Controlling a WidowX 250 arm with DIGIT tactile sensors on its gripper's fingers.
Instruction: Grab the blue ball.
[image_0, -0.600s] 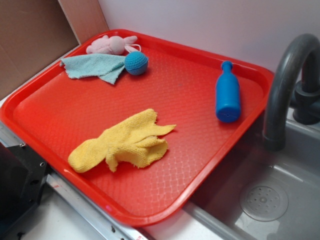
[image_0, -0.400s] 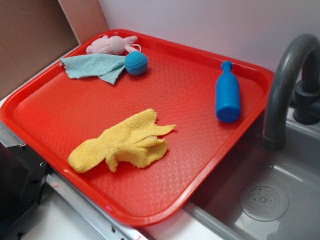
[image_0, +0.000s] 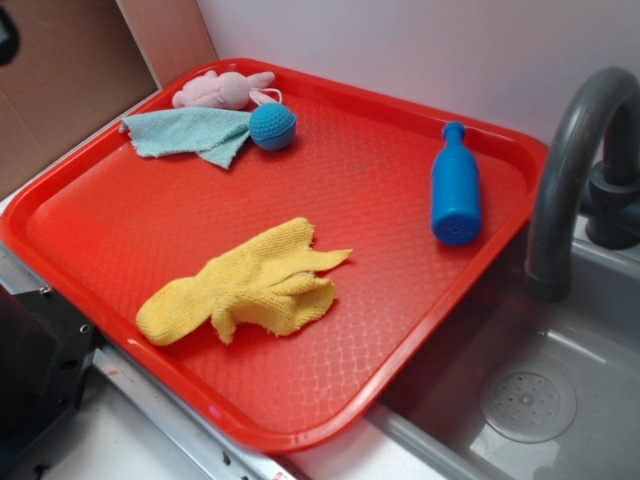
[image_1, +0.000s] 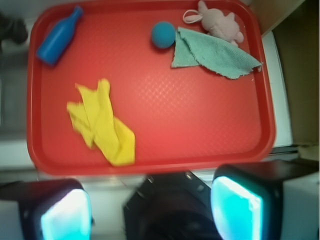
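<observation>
The blue ball (image_0: 272, 126) (image_1: 163, 34) is a small crocheted ball lying at the far left of the red tray (image_0: 420, 330) (image_1: 270, 120), touching the corner of a teal cloth (image_0: 190, 131) (image_1: 215, 52). My gripper (image_1: 150, 210) shows only in the wrist view, high above the tray's near edge and far from the ball. Its two cyan-padded fingers (image_1: 236, 207) stand wide apart with nothing between them. In the exterior view only a dark sliver of the arm (image_0: 6, 30) enters at the top left corner.
A pink plush toy (image_0: 220, 90) (image_1: 220, 22) lies behind the cloth. A crumpled yellow cloth (image_0: 250, 285) (image_1: 102, 125) sits mid-tray, a blue plastic bottle (image_0: 455, 190) (image_1: 57, 36) at the right. A grey faucet (image_0: 580, 160) and sink (image_0: 530, 400) adjoin the tray's right side.
A dark part of the arm has come into the exterior view's top left corner. Nothing on the tray has moved.
</observation>
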